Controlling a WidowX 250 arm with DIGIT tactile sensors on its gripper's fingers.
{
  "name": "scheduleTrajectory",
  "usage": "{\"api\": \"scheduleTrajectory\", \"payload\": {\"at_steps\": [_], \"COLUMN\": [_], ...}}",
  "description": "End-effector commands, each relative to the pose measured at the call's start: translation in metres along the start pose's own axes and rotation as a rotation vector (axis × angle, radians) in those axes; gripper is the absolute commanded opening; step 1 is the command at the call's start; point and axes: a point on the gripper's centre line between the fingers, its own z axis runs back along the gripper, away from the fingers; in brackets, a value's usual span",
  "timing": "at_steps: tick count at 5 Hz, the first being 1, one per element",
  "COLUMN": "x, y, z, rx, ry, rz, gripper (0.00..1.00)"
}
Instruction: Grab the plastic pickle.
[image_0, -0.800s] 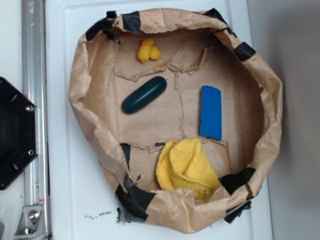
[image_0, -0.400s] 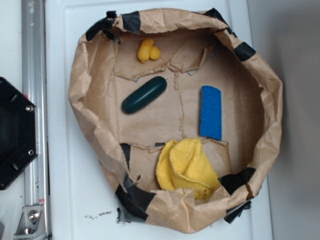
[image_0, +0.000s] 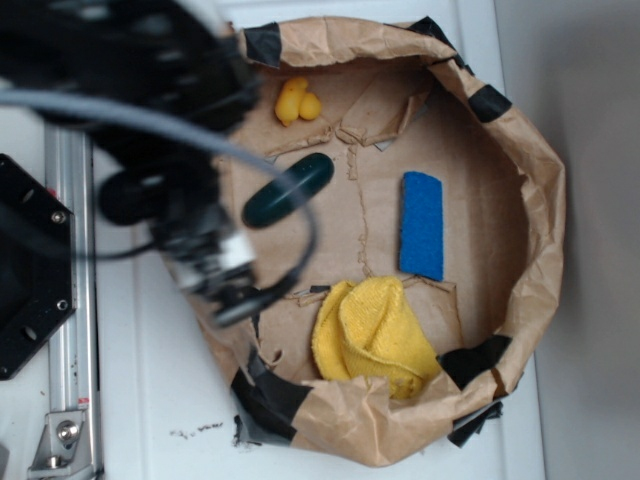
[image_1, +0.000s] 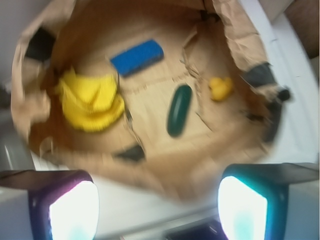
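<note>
Even bright light; arm (image_0: 170, 150) motion-blurred in exterior; wrist view soft, fingers (image_1: 72, 210) glaring.

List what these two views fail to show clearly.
- Gripper: motion-blurred in the exterior view; the wrist view's bottom edge cuts off its fingers.
- Pickle: a blurred cable crosses it in the exterior view; it shows whole but soft in the wrist view.
- Paper bag: the arm hides its left wall in the exterior view.
- Yellow toy: soft in the wrist view but still recognisable.
</note>
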Motion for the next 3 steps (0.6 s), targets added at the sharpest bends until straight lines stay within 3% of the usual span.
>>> {"api": "scheduleTrajectory", "payload": {"at_steps": [1, 2, 3], "x": [0.052, 0.037, 0.027], "y": [-0.009, -0.003, 0.03], "z": [-0.071, -0.115, -0.141], "rx": [0.016, 0.135, 0.162], "ry": [-0.024, -0.018, 0.078], "rz": [0.163, 0.14, 0.125], "gripper": [1.0, 1.0, 1.0]}}
